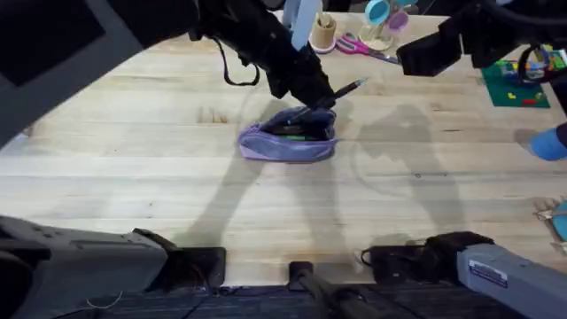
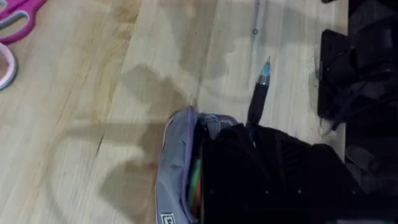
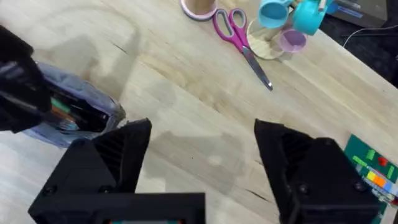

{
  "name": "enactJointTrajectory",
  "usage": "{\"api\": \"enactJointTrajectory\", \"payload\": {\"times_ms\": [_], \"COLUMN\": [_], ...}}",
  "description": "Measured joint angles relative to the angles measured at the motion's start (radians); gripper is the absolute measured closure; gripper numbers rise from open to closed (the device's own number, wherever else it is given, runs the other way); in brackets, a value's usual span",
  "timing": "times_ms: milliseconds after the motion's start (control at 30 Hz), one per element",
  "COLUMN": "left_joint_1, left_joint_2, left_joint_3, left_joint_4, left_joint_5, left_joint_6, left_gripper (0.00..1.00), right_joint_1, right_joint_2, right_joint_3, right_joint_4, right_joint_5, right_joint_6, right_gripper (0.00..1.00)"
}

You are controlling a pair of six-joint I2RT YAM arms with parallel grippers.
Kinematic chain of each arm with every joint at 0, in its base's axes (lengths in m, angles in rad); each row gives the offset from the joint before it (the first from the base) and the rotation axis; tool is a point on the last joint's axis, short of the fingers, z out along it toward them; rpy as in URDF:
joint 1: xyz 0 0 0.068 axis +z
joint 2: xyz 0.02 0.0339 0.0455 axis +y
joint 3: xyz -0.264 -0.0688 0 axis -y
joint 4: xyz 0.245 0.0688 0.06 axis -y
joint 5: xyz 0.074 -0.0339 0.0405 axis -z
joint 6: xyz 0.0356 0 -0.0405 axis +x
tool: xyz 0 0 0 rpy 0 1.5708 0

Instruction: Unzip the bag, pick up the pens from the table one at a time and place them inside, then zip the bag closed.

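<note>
The lilac bag (image 1: 288, 142) lies open in the middle of the table (image 1: 133, 168). A light green pen (image 1: 289, 131) rests inside it, also seen in the left wrist view (image 2: 196, 180) and the right wrist view (image 3: 59, 109). My left gripper (image 1: 314, 97) hovers over the bag's far end, shut on a black pen (image 1: 347, 89) that slants up to the right. In the left wrist view the black pen (image 2: 257, 96) pokes out past the bag (image 2: 177, 162) with its blue tip forward. My right gripper (image 3: 202, 155) is open, raised at the back right (image 1: 430, 53), away from the bag (image 3: 81, 112).
Pink scissors (image 1: 363, 46) (image 3: 239, 37) lie at the back beside a wooden cup (image 1: 323, 34) and a stand with teal cups (image 1: 381, 22). A green mat (image 1: 518, 84) sits at the far right. Bare tabletop stretches in front of the bag.
</note>
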Motion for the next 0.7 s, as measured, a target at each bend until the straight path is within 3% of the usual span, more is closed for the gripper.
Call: {"api": "enactJointTrajectory", "payload": {"times_ms": [267,533,700], "left_joint_1": [0.000,0.000,-0.004], "left_joint_2": [0.120,0.189,0.188], "left_joint_3": [-0.002,-0.011,-0.011], "left_joint_4": [-0.007,-0.120,-0.157], "left_joint_5": [-0.025,-0.230,-0.310], "left_joint_6": [0.003,0.003,0.003], "left_gripper": [0.957,0.957,0.957], "right_joint_1": [0.000,0.000,0.000], "right_joint_2": [0.000,0.000,0.000], "right_joint_3": [0.000,0.000,0.000], "right_joint_4": [0.000,0.000,0.000], "right_joint_5": [0.000,0.000,0.000], "right_joint_6": [0.000,0.000,0.000], "right_gripper": [0.006,0.005,0.005]}}
